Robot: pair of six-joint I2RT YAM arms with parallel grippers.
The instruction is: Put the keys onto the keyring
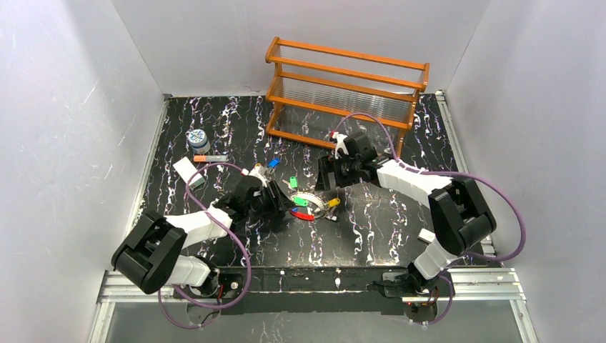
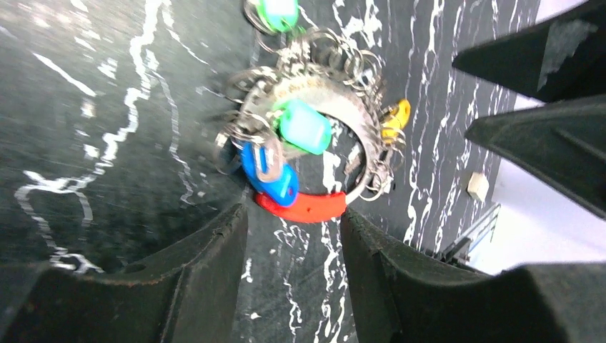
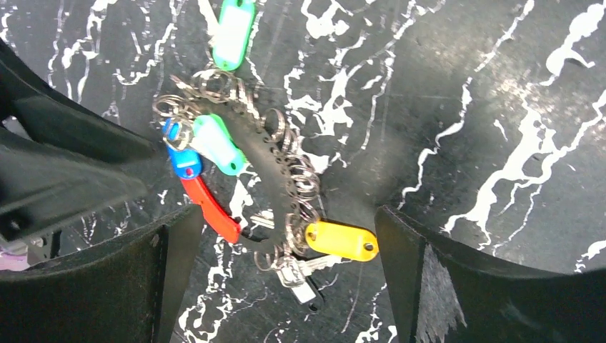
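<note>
**Keyring (image 1: pixel 309 202) at the centre of the top view, lying on the table (image 1: pixel 400 236) between both arms.** The left gripper (image 2: pixel 294 230) has its jaws parted and grasps nothing, poised just above the ring's red piece (image 2: pixel 304 207). The right gripper (image 3: pixel 284 223) has its jaws spread wide, also empty, hovering behind and to the right of the ring.

A green key (image 2: pixel 304 126), a blue key (image 2: pixel 270 171) and a yellow key (image 2: pixel 395 118) appear to hang on the ring. A second green key (image 3: pixel 233 32) lies just beyond it at the top edge of both wrist views, seemingly unthreaded.

The likely step is taking hold of the keyring. Fetching a loose key is best done by pinching the plastic head across its flat sides, leaving its small ring exposed, while the other arm pins the keyring.

Only the top view shows a further blue key (image 1: pixel 272 163), lying apart to the upper left of the ring. Only the right wrist view reveals bare metal keys (image 3: pixel 300 275) beneath the yellow one.
</note>
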